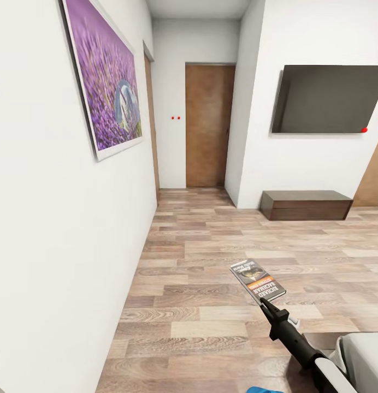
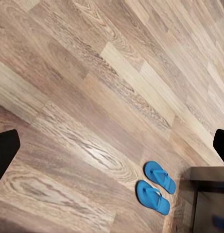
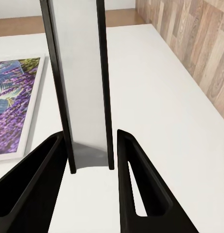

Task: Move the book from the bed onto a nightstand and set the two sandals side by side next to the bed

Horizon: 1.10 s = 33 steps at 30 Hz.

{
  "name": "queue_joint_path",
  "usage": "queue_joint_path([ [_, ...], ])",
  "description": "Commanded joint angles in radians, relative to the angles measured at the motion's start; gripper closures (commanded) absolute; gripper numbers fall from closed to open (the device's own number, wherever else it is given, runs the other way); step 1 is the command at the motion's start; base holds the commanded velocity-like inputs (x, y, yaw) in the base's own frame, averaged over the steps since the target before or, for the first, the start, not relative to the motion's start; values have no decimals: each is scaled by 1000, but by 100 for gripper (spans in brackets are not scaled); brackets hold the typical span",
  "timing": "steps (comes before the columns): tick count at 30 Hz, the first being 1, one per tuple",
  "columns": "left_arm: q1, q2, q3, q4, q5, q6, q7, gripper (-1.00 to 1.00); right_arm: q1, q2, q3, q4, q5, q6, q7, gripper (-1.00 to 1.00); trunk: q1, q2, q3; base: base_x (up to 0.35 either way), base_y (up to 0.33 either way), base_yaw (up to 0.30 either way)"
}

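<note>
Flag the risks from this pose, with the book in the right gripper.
1. The right gripper pinches the thin orange-banded paperback book only by one edge, held out over the wood-plank floor; a jolt could probably slip or drop it.
2. The white wall with the framed purple lavender picture sits close; swinging round could knock the book against it.
3. The two bright blue sandals lie on the floor below the open left gripper; the base might run over them.

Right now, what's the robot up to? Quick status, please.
Right gripper shut on the book, held above the floor. Left gripper open, empty. Two sandals side by side on the floor. Nothing in the way; hallway ahead.
</note>
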Motion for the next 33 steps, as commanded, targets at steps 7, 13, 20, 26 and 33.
queue_joint_path([
  [7, 0, 1, -9, -1, 10, -4, -2, -100, 0, 0, 0, 0, -7, 8, 1, 100, 0, 0, -1, 99, 0, 0],
  [13, 0, 1, -9, -1, 10, -4, -2, -100, 0, 0, 0, 0, -7, 8, 2, 100, 0, 0, -1, 116, 0, 0],
  [20, 0, 3, -9, -1, 10, -3, -2, -100, 0, 0, -1, 0, -7, 8, 2, 100, 0, 0, -1, 126, 61, 0],
  [26, 0, 3, -9, -1, 10, -2, -3, -100, 0, 0, 0, 0, -7, 9, 2, 100, 0, 0, -1, 145, 129, 0],
  [33, 0, 3, -9, -1, 10, -1, -3, -100, 0, 0, 0, 0, -7, 9, 2, 100, 0, 0, -1, 147, 136, 0],
])
